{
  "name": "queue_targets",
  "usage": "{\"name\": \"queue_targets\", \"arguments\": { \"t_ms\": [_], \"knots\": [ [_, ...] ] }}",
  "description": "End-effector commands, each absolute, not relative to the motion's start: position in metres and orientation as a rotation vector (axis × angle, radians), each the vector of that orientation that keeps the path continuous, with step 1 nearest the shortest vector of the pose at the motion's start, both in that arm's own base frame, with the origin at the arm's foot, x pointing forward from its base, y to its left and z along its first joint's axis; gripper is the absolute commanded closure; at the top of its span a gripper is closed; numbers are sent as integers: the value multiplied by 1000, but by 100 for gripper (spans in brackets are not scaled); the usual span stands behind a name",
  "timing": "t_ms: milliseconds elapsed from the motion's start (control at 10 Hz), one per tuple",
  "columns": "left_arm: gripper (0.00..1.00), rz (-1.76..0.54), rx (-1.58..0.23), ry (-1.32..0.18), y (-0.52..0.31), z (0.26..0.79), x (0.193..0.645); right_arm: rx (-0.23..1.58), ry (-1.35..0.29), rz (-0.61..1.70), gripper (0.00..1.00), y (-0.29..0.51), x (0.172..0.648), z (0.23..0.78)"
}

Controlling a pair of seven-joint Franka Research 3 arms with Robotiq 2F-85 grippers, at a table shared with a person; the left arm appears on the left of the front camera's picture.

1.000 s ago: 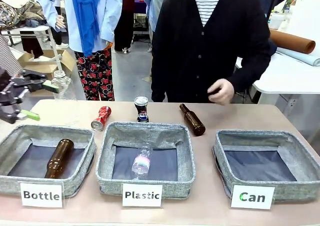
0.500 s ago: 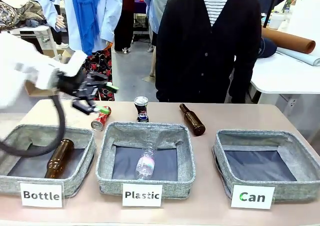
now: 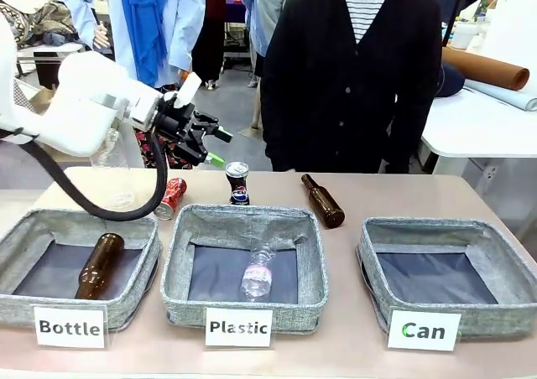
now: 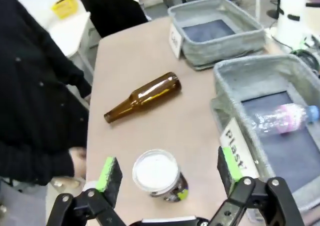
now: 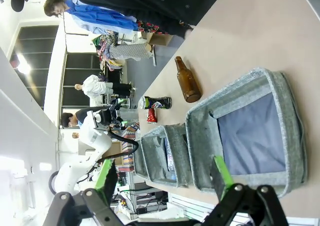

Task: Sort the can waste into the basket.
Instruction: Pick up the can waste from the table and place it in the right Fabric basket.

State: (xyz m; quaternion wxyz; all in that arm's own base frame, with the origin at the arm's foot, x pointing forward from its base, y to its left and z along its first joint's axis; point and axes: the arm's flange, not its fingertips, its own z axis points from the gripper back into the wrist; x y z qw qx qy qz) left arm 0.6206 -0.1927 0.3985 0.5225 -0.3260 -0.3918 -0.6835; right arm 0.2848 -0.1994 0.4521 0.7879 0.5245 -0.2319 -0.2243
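Observation:
The dark Pepsi can (image 3: 237, 183) stands upright at the back of the table; the red dented can (image 3: 170, 198) lies to its left. My left gripper (image 3: 207, 145) hovers open just above and left of the Pepsi can. In the left wrist view the can's silver top (image 4: 156, 172) sits between the spread green pads (image 4: 110, 172) of my left gripper (image 4: 167, 162). The grey basket labelled "Can" (image 3: 386, 232) stands at the front right, with nothing in it. My right gripper (image 5: 162, 176) is open off to the side of that basket (image 5: 200, 136), holding nothing.
A brown bottle (image 3: 323, 200) lies on the table right of the Pepsi can. The "Plastic" basket (image 3: 315, 262) holds a clear bottle, the "Bottle" basket (image 3: 147, 262) a brown one. A person in a black cardigan (image 3: 352, 77) stands at the far edge.
My left arm has swung from the far left toward the middle and now hovers by the Pepsi can. The person's hand has drawn back. The clear bottle rolled slightly.

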Motion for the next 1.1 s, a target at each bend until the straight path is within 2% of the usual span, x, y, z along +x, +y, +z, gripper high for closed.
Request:
{"name": "queue_targets", "arguments": {
  "t_ms": [0,300,700,900,1000],
  "knots": [
    [0,-1593,-820,-897,-194,391,645,1147,-532,-464,0,-200,287,452],
    [0,-1594,-745,-817,-205,360,656,1147,-532,-464,0,-200,287,452],
    [0,-1597,-772,-756,-212,330,660,1147,-532,-464,0,-200,287,452],
    [0,-1593,-812,-789,-199,339,654,1147,-532,-464,0,-200,287,452],
    [0,-1582,-798,-870,-178,362,637,1147,-532,-464,0,-200,287,452]
  ]
}}
